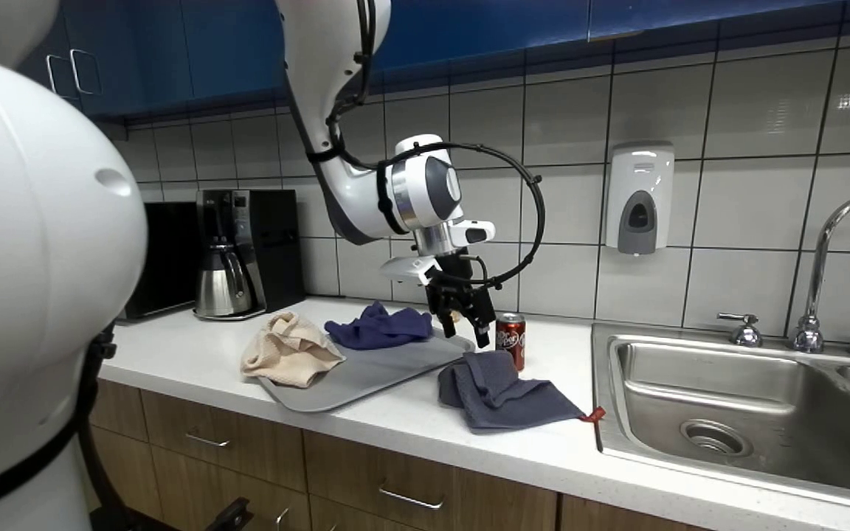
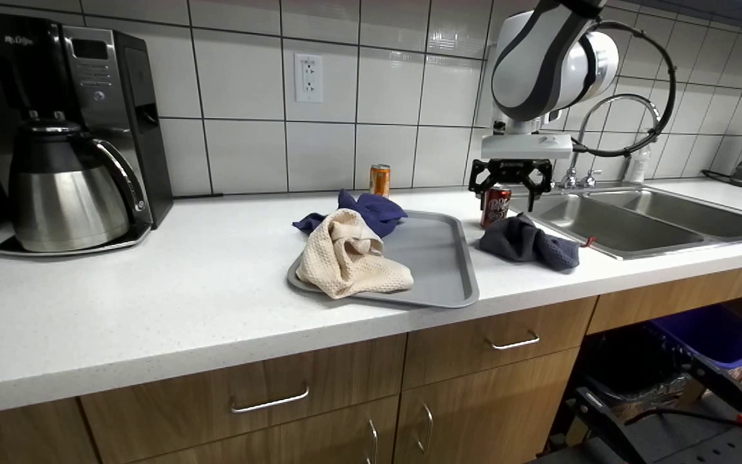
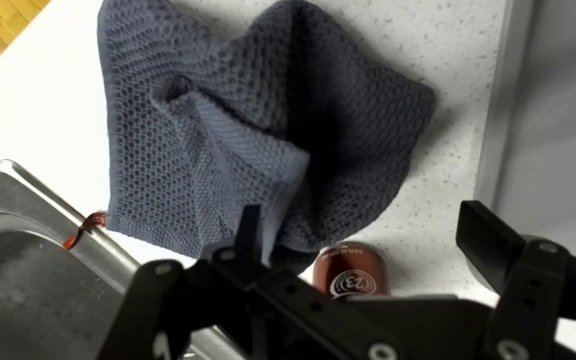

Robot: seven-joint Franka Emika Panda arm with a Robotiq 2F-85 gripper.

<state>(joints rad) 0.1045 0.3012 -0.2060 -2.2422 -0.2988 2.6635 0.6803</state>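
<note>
Claw [image 2: 506, 207] spread wide, fingers [image 3: 488, 245] well apart and gripping nothing as it hangs above the counter [image 2: 216, 277]! Right near it stands a dark red Dr Pepper can [image 1: 511, 343], upright, and just beside the can lies the grey-blue cloth [image 3: 208, 135], rumpled on the counter, one corner folded back over the top. Look at the wrist view: a red tag [image 3: 88, 227] pokes out from the cloth, its tip lapping over the rim of the steel sink [image 1: 609, 398]. On the cloth's other side, a little apart, there's the grey tray [image 2: 432, 258], and what a load on it! A cream cloth [image 2: 348, 258] slumps across one corner, spilling over the edge, while a purple-blue cloth [image 2: 380, 212] bunches up at the back, right next to the cream one. Behind that, an orange can [image 2: 380, 180] stands near the tiled wall [image 2: 236, 154]. Farther out now, a black-and-silver coffee maker [image 2: 107, 116] sits with its steel carafe [image 2: 71, 200] in place, and over by the sink a chrome faucet [image 1: 817, 273] arches up while a white soap dispenser [image 1: 640, 177] hangs on the wall.
</note>
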